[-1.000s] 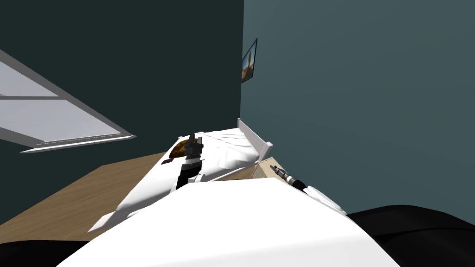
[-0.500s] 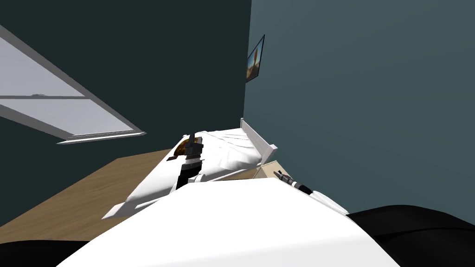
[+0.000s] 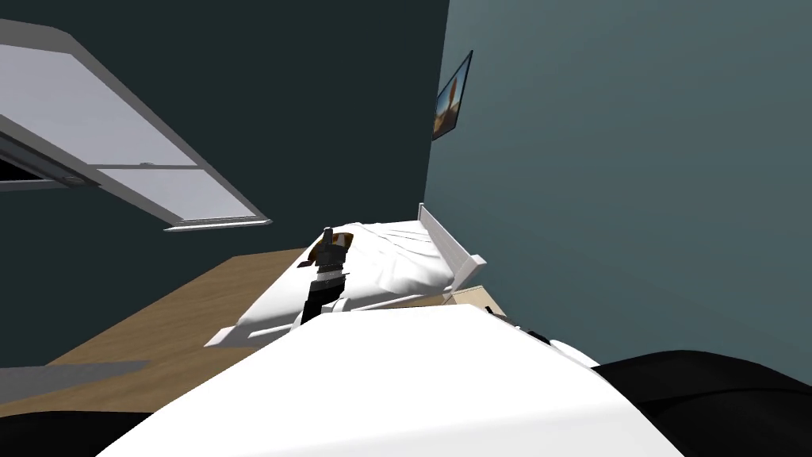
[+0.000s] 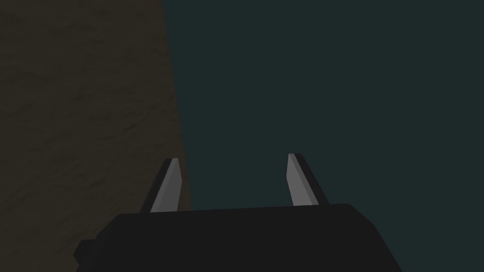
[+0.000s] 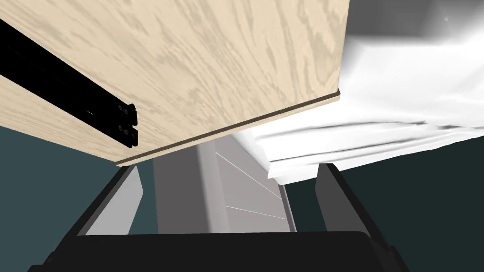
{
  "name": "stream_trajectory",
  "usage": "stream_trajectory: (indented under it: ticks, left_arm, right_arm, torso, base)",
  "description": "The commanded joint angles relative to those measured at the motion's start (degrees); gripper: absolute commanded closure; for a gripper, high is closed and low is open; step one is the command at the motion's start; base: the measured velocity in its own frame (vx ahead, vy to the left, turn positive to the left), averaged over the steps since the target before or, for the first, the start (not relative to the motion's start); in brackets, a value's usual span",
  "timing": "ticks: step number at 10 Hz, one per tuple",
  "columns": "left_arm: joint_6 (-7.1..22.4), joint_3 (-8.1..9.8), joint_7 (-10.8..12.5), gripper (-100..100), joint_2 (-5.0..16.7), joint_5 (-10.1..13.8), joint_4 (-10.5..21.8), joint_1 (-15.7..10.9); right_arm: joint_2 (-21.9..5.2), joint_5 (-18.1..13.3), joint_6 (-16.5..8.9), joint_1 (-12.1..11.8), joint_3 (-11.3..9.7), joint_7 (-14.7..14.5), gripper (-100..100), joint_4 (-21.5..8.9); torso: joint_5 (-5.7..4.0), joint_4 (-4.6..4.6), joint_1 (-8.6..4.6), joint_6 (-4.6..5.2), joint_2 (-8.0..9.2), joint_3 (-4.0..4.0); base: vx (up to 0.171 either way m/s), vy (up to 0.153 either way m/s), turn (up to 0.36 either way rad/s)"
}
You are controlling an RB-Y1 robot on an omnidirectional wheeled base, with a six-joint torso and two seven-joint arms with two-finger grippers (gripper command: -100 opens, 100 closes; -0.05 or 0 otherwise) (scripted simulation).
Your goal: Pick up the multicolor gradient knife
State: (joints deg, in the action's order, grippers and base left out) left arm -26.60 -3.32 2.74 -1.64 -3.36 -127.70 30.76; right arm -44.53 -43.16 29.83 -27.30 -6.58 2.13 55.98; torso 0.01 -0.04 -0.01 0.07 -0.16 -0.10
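My left gripper [image 3: 327,236] is raised over the near side of a white bed [image 3: 396,266]. Its fingers [image 4: 168,186] stand open with nothing between them, facing a dim brown surface and a dark wall. A brown and orange rounded thing [image 3: 341,239] lies on the bed, half hidden behind that gripper. Beside it is a small dark sliver [image 3: 304,265]; I cannot tell whether this is the knife. My right gripper [image 5: 227,189] is open and empty, close above a light wooden nightstand [image 5: 198,61] next to the bedding [image 5: 401,108].
The bed's white headboard [image 3: 452,250] stands against the teal wall, and the nightstand [image 3: 476,297] sits beside it. A window [image 3: 119,159] is at the left, a framed picture [image 3: 453,99] on the right wall. Wooden floor [image 3: 158,333] lies left of the bed.
My head camera has swung, so the window, bed and picture have shifted right in the picture. The right forearm has sunk lower behind my chest. The left gripper stays over the bed.
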Motion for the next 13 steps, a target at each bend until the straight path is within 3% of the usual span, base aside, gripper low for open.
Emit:
stream_trajectory:
  ticks: [1,2,5,9,13]
  left_arm:
    - [0.0,0.0,0.0,0,0.0,0.0,0.0,0.0]
    - [0.0,0.0,0.0,0,0.0,0.0,0.0,0.0]
    - [0.0,0.0,0.0,0,0.0,0.0,0.0,0.0]
    - [0.0,0.0,0.0,0,0.0,0.0,0.0,0.0]
    - [0.0,0.0,0.0,0,0.0,0.0,0.0,0.0]
  right_arm:
    - [-1.1,-2.5,0.2,0.3,-1.3,0.9,-100,-2.9]
    - [-1.8,-4.3,0.6,0.2,-2.1,1.3,-100,-5.6]
    - [-2.3,-6.5,1.0,0.2,-2.9,1.7,-100,-7.9]
    - [-3.0,-12.9,2.4,-0.1,-6.3,3.4,-100,-15.6]
    - [-2.5,-17.2,3.4,-0.4,-9.0,4.8,-100,-20.8]
  torso:
    - [0.0,0.0,0.0,0.0,0.0,0.0]
    - [0.01,0.0,-0.02,-0.03,-0.02,-0.01]
    - [-0.01,-0.01,-0.03,0.0,-0.02,-0.01]
    - [0.01,-0.01,-0.01,-0.01,-0.05,-0.03]
    - [0.03,0.0,0.09,0.03,0.01,0.0]
  base:
    - [0.05,-0.031,0.157]
    - [0.08,-0.055,0.318]
    - [0.049,-0.037,0.11]
    - [0.055,-0.033,0.198]
    - [0.049,-0.023,0.129]
